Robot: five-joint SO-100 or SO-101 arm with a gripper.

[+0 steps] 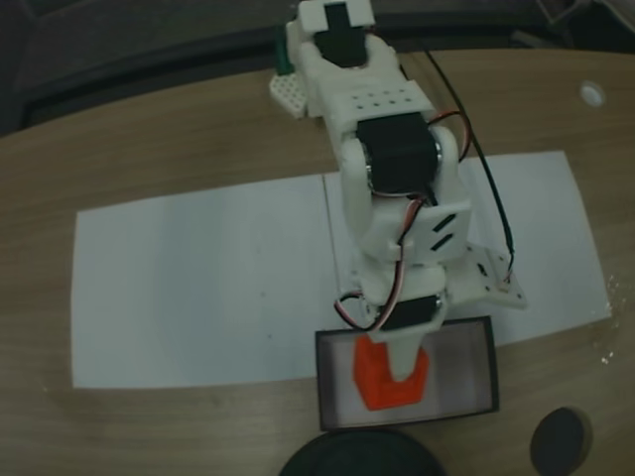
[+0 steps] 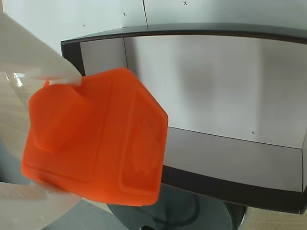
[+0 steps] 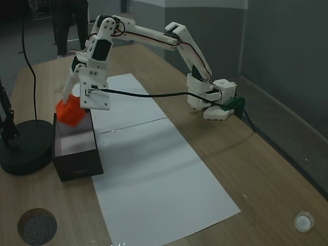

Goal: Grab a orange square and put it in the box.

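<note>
Gripper was clenched on the orange square, holding it in the air above the box floor, lifted clear of the walls so it could drop in

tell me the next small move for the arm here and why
Probably open the jaws and let go, perhaps after easing down slightly. The gripper is shut on the orange square, held above the box in both fixed views. In the wrist view the box's pale floor lies behind the square, so a release should land it inside.
</note>
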